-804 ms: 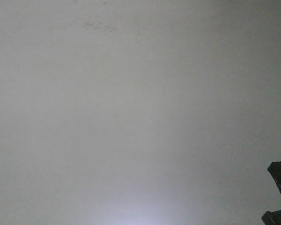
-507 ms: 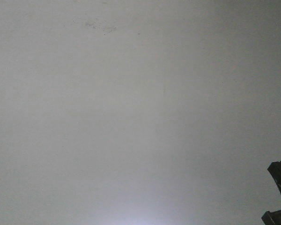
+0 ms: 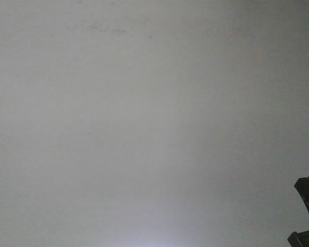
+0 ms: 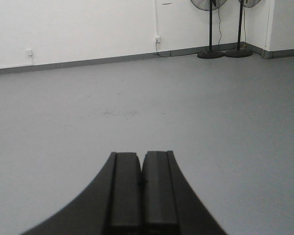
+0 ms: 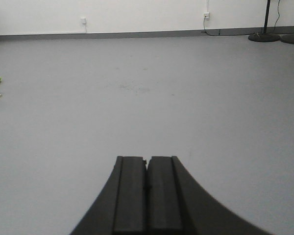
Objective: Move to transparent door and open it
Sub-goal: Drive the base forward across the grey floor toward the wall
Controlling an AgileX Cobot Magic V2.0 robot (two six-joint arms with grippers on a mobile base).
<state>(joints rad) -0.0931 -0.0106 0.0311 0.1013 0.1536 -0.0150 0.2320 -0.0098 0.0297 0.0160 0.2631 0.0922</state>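
Left end effector (image 4: 141, 164), right end effector (image 5: 147, 166) both pinched together, empty. We see no door; risk: we steer blind into fans (image 4: 210, 53).

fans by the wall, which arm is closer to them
Right, probably. The fans stand far ahead and to the right of both the right fingers and the left fingers, so the right ones are on their side.

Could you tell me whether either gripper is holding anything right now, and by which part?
Nothing is held. The left gripper and the right gripper are both shut, jaws pressed together with nothing between them, over the grey floor.
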